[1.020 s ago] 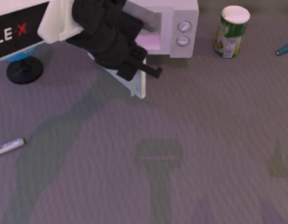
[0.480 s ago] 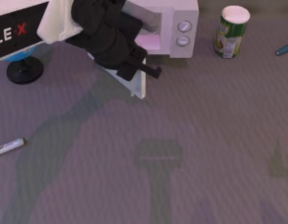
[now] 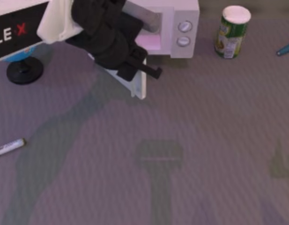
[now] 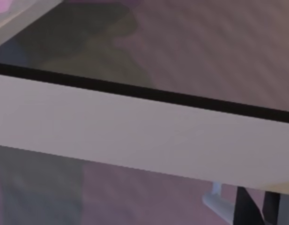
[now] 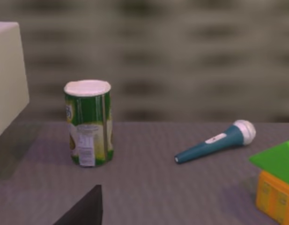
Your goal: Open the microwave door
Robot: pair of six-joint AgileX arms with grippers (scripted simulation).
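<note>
No visible change since earlier: microwave door (image 3: 139, 84) stays swung open at 7 o'clock of microwave (image 3: 174, 28); left gripper (image 3: 143, 65) over its edge, grip unclear.

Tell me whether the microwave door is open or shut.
Open. The microwave door stands swung out from the microwave, exposing the pinkish inside, with the left gripper at its edge.

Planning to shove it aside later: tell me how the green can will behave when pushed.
The green can stands upright, tall for its base, so a high push would probably tip it. Once on its round side it would likely roll. It looks rigid under its flat white lid.
</note>
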